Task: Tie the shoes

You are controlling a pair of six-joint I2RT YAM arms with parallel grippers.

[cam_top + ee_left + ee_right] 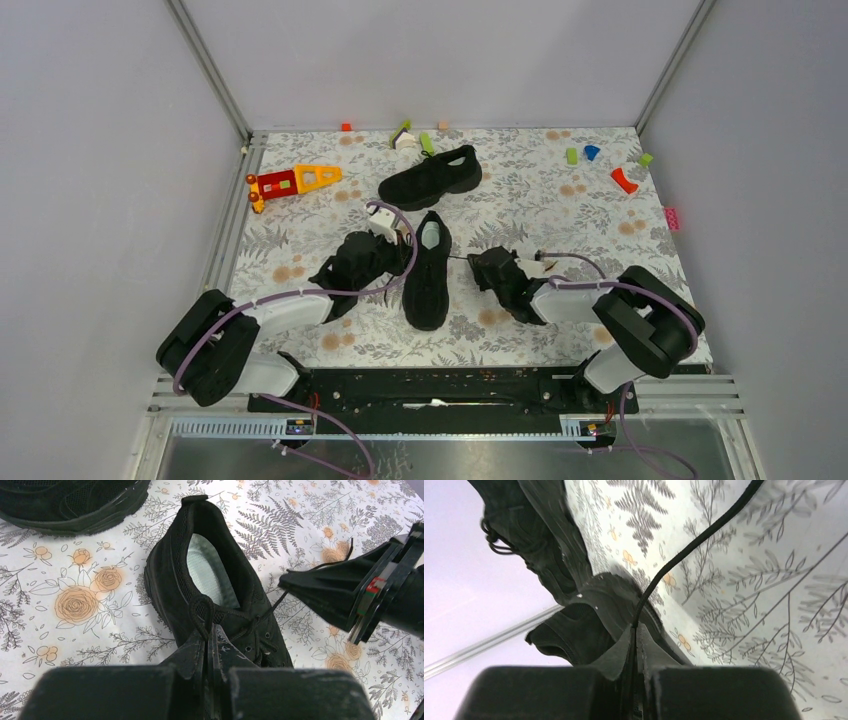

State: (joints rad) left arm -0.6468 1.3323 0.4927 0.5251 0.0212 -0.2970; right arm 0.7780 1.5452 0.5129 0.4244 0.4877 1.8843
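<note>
I find left claw (210,632) pinching the lace loop (202,607) on the shoe (170,580), right claw (635,628) at three o'clock pinching the lace end (684,555), likely for tension

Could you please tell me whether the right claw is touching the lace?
Touching. In the right wrist view the lace runs straight into the shut right claw and is pinched there.

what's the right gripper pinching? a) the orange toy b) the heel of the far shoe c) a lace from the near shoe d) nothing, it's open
c: the right gripper is shut on a thin black lace that runs across to the near shoe.
</note>
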